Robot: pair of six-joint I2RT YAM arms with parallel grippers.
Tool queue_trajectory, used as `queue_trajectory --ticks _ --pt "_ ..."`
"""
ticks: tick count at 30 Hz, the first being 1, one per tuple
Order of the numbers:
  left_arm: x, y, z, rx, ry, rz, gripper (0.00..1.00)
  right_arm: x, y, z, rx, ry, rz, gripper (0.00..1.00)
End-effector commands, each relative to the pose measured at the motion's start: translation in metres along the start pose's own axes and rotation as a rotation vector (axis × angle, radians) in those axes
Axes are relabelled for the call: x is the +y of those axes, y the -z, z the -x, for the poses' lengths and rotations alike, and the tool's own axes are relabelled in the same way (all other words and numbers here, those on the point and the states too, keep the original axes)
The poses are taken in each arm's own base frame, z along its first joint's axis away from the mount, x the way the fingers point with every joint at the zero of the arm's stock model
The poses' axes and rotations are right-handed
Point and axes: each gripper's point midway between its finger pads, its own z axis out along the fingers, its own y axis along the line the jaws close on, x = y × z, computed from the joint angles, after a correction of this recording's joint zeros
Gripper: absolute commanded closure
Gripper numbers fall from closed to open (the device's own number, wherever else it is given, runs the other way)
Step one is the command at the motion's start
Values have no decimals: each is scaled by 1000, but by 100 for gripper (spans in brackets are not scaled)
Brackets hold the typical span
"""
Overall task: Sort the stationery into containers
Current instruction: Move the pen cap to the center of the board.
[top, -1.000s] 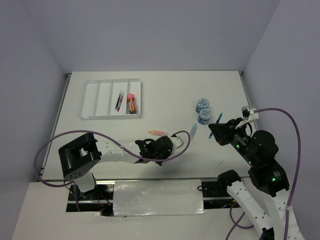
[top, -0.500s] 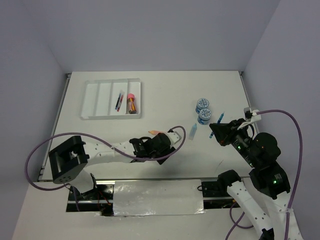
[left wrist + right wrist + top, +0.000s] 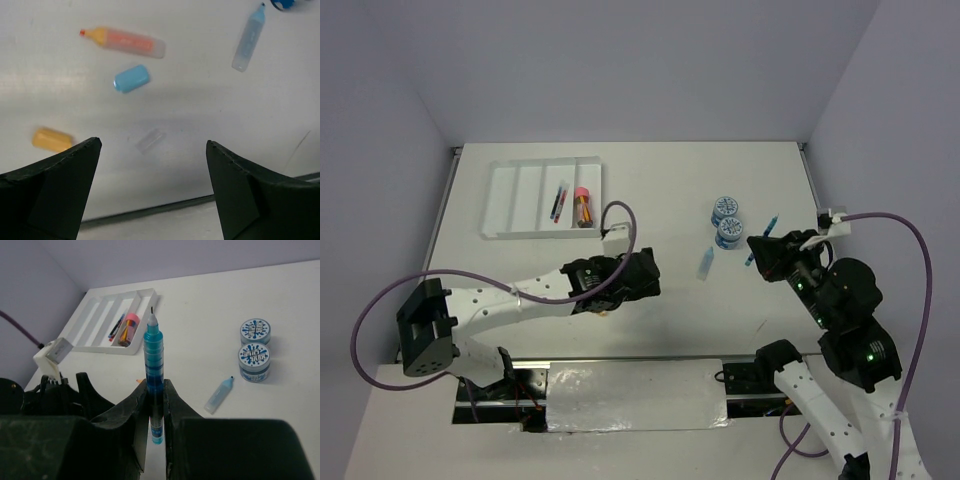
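Progress: your tray holds a few items, most lie outside it; left tool apart, right tool clamps pen.

Bright even light, faint shadows, slight blur

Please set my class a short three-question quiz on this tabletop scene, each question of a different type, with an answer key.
1. True or false: the left gripper is holding a pen.
2. What is clamped upright in the right gripper? A) a ruler B) a blue pen C) scissors
3. Fill in: of the white tray's four compartments, ___ have items in them.

Key
1. False: its jaws stand wide open with nothing between them.
2. B
3. Two: the pens lie in one compartment, and the pink-capped piece lies in the end compartment beside it.
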Motion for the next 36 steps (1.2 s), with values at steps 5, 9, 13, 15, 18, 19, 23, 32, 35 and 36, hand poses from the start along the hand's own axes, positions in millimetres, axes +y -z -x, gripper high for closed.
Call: queue_trajectory --ticks 5,9,13,15,18,19,23,32,35,36 --pt "20 3 -38 106 802 295 8 10 -24 4 -19 -45 48 100" --pt "23 -4 -45 106 791 491 9 16 -29 -4 1 -53 89 100" --pt "7 -20 -40 104 734 497 9 16 -28 -10 27 -33 101 100" --pt "12 -24 -52 143 716 555 9 14 -26 -10 25 -19 92 100" --pt "10 -34 -64 179 695 543 9 12 -26 -13 29 -12 85 100" --pt "9 -37 -66 181 688 536 9 13 -26 -14 31 -12 91 100" --pt "3 -60 -57 170 515 443 10 15 -32 -20 48 -15 111 100" --pt "27 -79 -94 273 312 476 18 16 -42 -28 66 -32 125 100" --pt "26 -80 -96 279 306 471 21 15 -42 -31 74 -32 127 100" --pt "25 -81 -96 283 302 470 21 15 -42 -31 72 -31 124 100"
